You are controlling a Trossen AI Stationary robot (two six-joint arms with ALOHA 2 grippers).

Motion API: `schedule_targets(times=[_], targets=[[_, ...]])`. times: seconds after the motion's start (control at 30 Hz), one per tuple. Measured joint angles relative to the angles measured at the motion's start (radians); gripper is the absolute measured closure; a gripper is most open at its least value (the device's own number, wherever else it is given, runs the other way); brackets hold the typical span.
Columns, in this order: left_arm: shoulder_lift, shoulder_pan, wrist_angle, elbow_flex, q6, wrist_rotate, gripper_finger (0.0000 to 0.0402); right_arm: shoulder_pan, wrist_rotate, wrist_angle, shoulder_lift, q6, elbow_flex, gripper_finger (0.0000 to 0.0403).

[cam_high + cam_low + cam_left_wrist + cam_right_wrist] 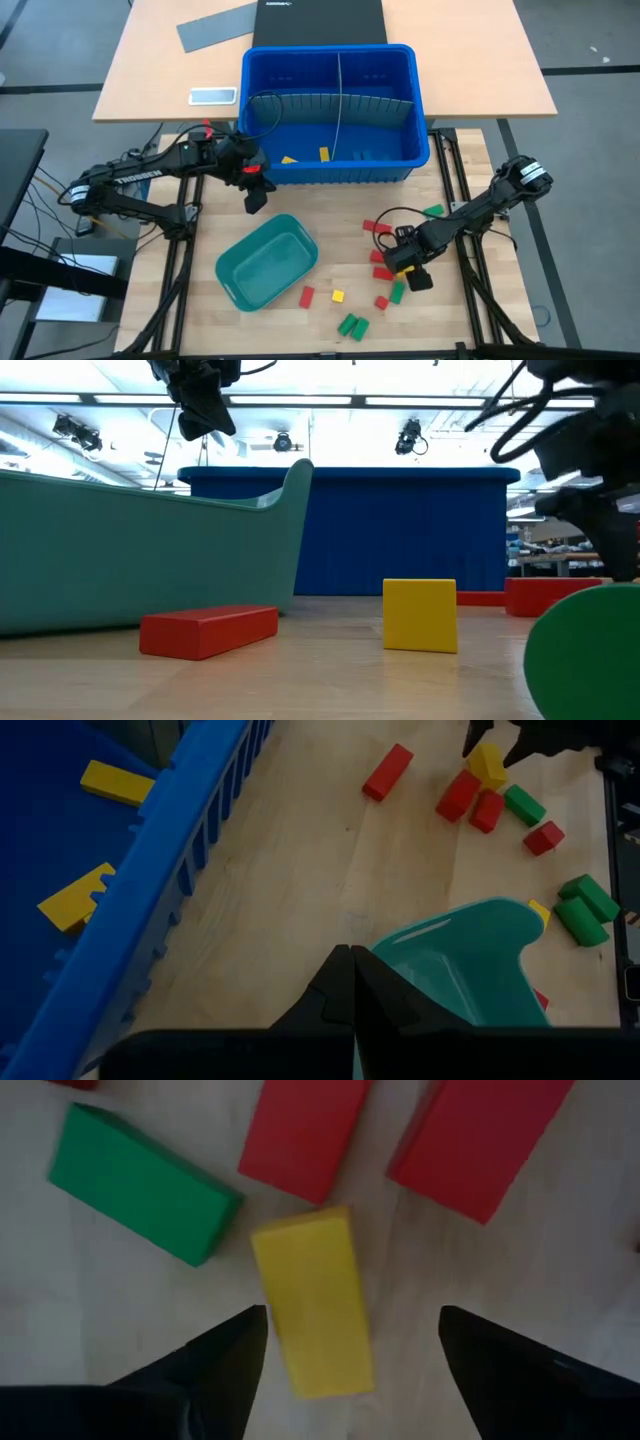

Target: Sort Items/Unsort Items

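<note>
Red, green and yellow blocks lie scattered on the wooden table at the right. In the right wrist view my right gripper points down, open, over a yellow block lying flat between its fingers; no touch shows. A green block and two red blocks lie just beyond. In the high view this gripper stands among the blocks. My left gripper hangs shut and holds nothing, above the table by the blue bin's front left corner. Two yellow blocks lie inside the bin.
A teal tray sits at the near left. A red block, a yellow one and two green ones lie near the front edge. A grey slotted sheet and a phone lie on the far table.
</note>
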Motion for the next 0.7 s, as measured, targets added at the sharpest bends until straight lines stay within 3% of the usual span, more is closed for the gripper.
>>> schedule_targets(times=[0.5,0.63,0.7], targets=[[0.0,0.0,0.0,0.0,-0.002,-0.004,0.0401,-0.007,-0.057,0.114,0.0,0.017,-0.057,0.0222],[0.0,0.0,0.0,0.0,0.001,-0.005,0.0401,-0.027,-0.043,0.119,0.0,0.131,-0.024,0.0275],[0.0,0.0,0.0,0.0,0.001,-0.006,0.0401,-0.039,-0.036,0.128,0.0,0.192,-0.002,0.0276]])
